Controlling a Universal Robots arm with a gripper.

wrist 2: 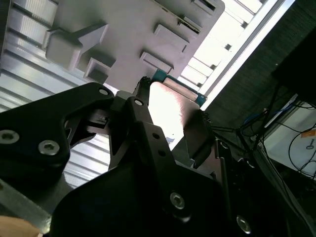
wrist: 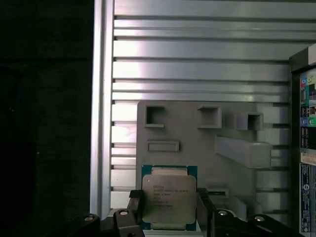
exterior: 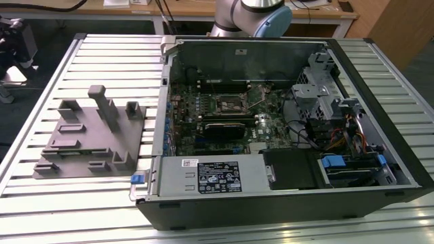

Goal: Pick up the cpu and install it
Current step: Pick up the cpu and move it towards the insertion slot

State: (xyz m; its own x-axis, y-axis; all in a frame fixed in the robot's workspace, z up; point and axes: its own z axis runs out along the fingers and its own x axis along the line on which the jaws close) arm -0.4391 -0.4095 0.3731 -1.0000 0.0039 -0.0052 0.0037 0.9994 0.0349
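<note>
While the gripper clamps the cpu by two edges, its printed lettering is unreadable.

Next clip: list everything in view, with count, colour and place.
slatted metal table: one, silvery, under everything.
open desktop computer case: one, black, lying on the table, toward the exterior view's right.
moulded fixture plate with raised blocks: one, grey, on the table, at the exterior view's left of the computer case.
small flat square cpu with metal top: one, silvery with teal edge, between the tool's fingers, fixture plate behind it in the first wrist view.
robot arm: one, grey and pale blue, behind the computer case.
tool: one, black, shut on the cpu.
</note>
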